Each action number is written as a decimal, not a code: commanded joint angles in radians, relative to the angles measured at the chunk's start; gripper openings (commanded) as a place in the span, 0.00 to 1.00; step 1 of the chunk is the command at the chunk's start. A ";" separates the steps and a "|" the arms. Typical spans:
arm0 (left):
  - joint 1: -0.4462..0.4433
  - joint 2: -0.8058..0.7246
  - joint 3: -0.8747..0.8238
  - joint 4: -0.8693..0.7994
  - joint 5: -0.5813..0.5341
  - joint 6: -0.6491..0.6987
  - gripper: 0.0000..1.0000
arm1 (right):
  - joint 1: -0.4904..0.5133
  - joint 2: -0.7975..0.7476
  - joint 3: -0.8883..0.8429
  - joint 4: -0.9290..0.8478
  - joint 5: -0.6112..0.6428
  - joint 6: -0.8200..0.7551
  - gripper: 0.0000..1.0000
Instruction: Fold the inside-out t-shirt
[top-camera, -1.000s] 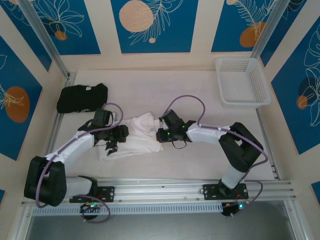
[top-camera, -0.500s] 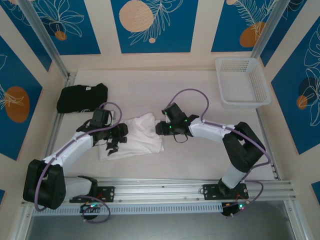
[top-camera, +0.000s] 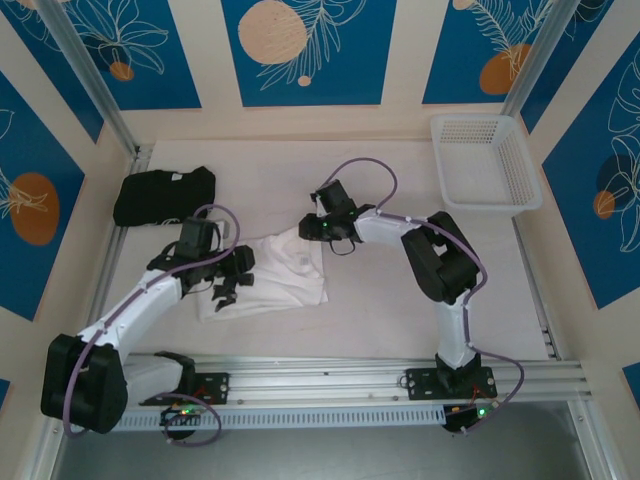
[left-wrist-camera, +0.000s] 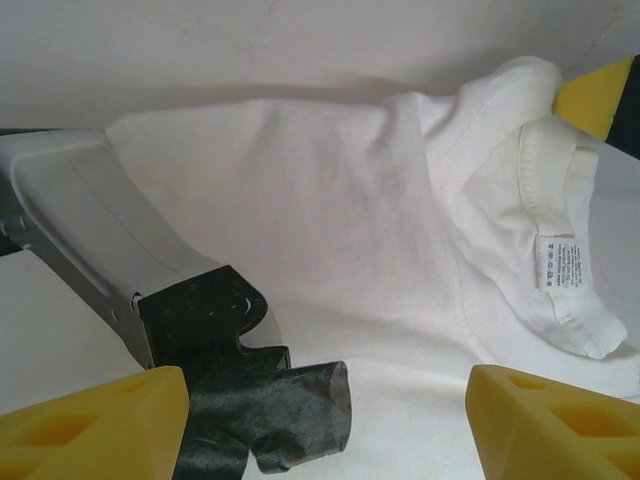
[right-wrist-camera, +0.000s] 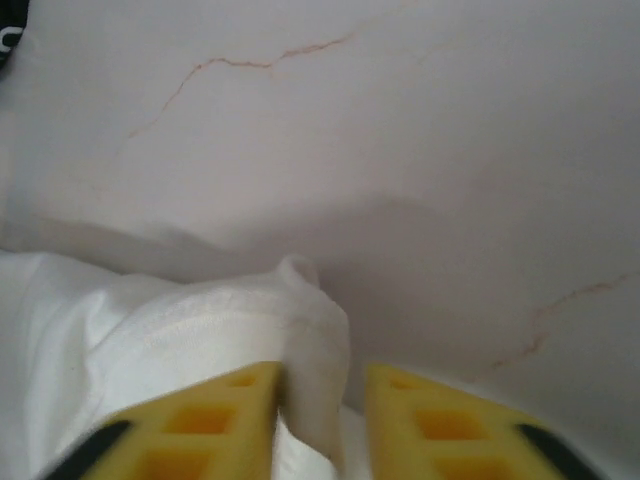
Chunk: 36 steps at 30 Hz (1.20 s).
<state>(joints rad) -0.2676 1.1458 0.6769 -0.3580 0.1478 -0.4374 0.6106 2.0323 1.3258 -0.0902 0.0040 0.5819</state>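
**Counter (top-camera: 380, 310): one.** Pale, with faint veining. It carries everything listed below.

**Inside-out t-shirt (top-camera: 270, 272): one.**
- White, thin and wrinkled, lying bunched and flat on the counter between the two pincers.
- The left wrist view shows the shirt (left-wrist-camera: 330, 220) spread beneath and ahead of the left pincer.
- It has one ribbed neck band (left-wrist-camera: 545, 180), ahead and to the right of that pincer.
- One sewn care label (left-wrist-camera: 560, 262) hangs from the band, with print too small to read.

**Left pincer (top-camera: 225, 290): one.**
- It hangs over the near left part of the shirt.
- The left wrist view (left-wrist-camera: 325, 400) shows two yellow pads (left-wrist-camera: 95, 425) standing wide apart.
- It is open, with nothing clasped between the pads.

**Right pincer (top-camera: 308, 228): one.**
- It sits at the far right corner of the shirt.
- The right wrist view (right-wrist-camera: 320, 400) shows two yellow pads (right-wrist-camera: 215, 420) drawn close together.
- They stand open around one raised fold of the shirt's (right-wrist-camera: 150, 340) seamed edge.
- The rest of the cloth trails off to this pincer's left, with bare counter (right-wrist-camera: 400, 120) ahead of it.
- One of its pads (left-wrist-camera: 595, 95) appears at the upper right of the left wrist view, against the shirt's edge.

**Black folded garment (top-camera: 163, 195): one.**
- It lies beyond the left pincer and to its left.
- It is apart from the white shirt.

**Basket (top-camera: 485, 163): one.**
- White and latticed.
- It stands well apart from the right pincer, to that pincer's right and a little farther back.
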 joint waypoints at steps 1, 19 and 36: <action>0.014 -0.016 -0.025 -0.009 -0.008 0.013 0.73 | -0.015 -0.024 0.009 0.003 -0.044 0.000 0.13; 0.014 0.048 -0.065 0.043 -0.013 0.003 0.73 | -0.109 -0.068 -0.010 -0.228 0.048 -0.085 0.19; 0.116 0.238 0.063 0.202 0.010 -0.051 0.76 | 0.271 -0.491 -0.478 -0.076 -0.091 0.035 0.40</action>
<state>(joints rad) -0.1947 1.3193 0.6991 -0.2234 0.1223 -0.4610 0.8516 1.5452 0.9070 -0.2306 -0.0319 0.5316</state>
